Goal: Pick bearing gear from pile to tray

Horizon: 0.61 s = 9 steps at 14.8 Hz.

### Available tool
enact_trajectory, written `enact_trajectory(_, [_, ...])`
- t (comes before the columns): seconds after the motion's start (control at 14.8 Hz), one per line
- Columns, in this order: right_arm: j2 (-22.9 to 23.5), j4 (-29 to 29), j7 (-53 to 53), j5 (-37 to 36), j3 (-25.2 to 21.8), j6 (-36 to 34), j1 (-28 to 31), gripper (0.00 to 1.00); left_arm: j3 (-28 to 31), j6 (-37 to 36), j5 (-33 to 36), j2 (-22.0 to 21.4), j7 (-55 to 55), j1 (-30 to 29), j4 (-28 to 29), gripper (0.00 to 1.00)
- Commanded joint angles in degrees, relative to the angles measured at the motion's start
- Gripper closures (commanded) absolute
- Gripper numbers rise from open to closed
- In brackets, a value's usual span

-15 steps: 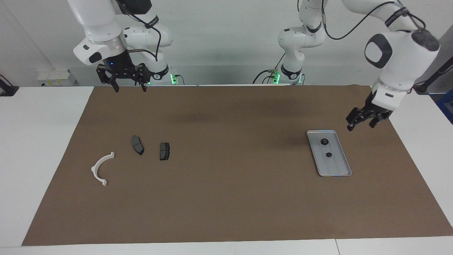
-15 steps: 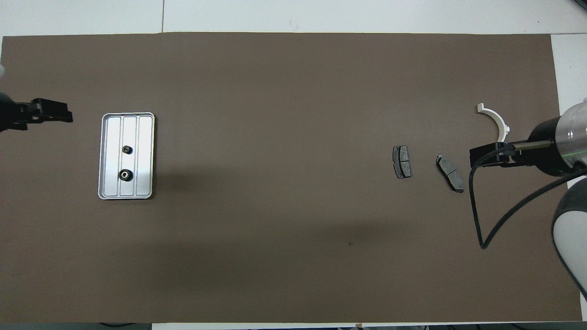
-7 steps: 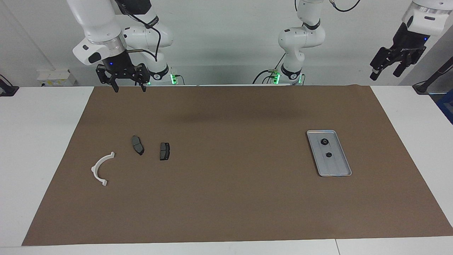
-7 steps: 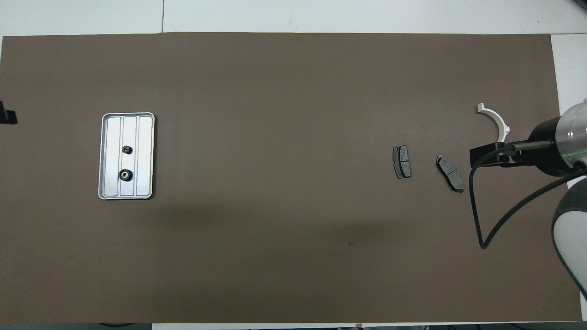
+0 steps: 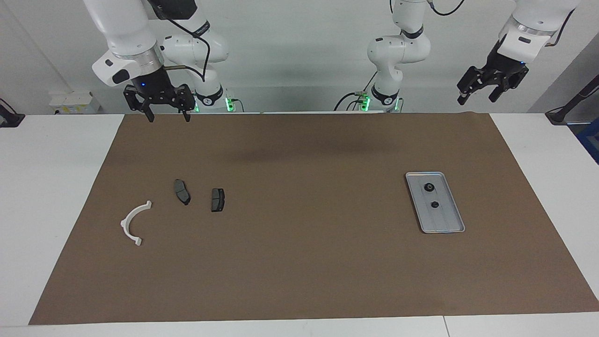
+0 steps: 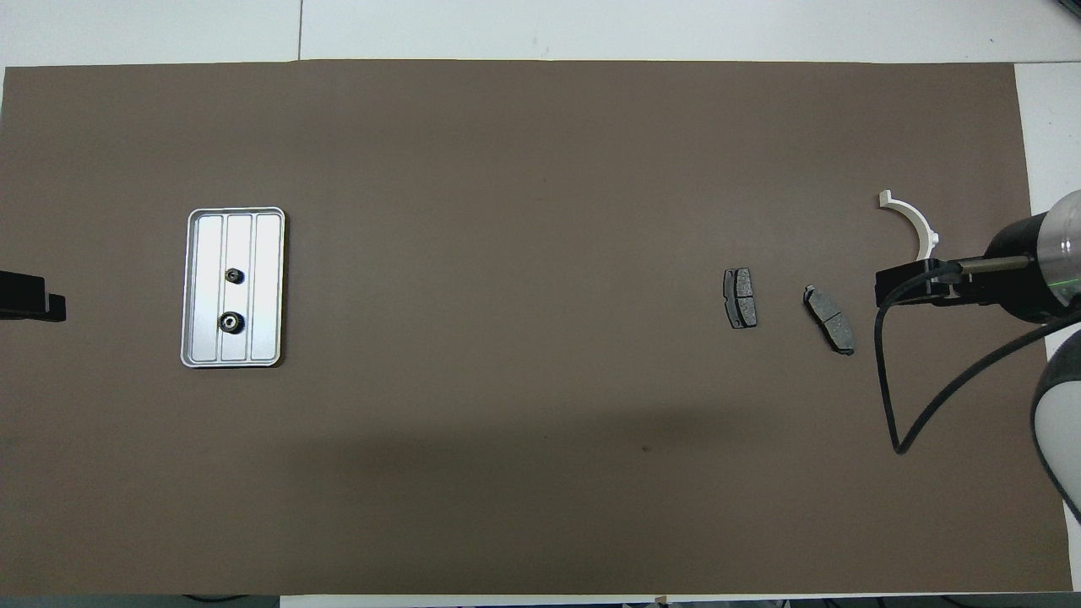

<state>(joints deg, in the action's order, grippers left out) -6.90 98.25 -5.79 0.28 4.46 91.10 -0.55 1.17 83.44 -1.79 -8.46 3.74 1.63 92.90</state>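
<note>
The silver ribbed tray (image 5: 445,223) lies at the left arm's end of the mat and also shows in the overhead view (image 6: 267,279). Two small black bearing gears (image 5: 428,187) (image 5: 434,204) lie in it. The pile at the right arm's end is a white half-ring bracket (image 5: 135,223) and two dark grey brake pads (image 5: 182,192) (image 5: 217,200). My left gripper (image 5: 477,97) is open and empty, high over the mat's edge at the left arm's end. My right gripper (image 5: 168,116) is open and empty, raised over the mat, above the pile's end.
A brown mat (image 5: 299,262) covers most of the white table (image 5: 51,187). A black cable (image 6: 887,397) hangs from the right arm over the mat beside the brake pads (image 6: 829,318).
My left gripper has risen from beside the tray to high above the mat's edge. My right gripper has barely moved. Both gears stay in the tray.
</note>
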Motion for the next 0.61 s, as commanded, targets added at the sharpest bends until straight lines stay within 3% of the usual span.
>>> enact_trajectory(0.0, [-0.30,0.10,-0.80,-0.98,0.20,-0.48,0.29,0.00,4.71,-1.08,1.35,-1.12,0.31,5.05,1.23,0.00])
enact_trajectory(0.54, [-0.30,0.10,-0.80,-0.89,0.20,-0.13,0.20,0.00,2.43,-1.00,1.35,-0.33,0.22,4.88,0.87,0.00])
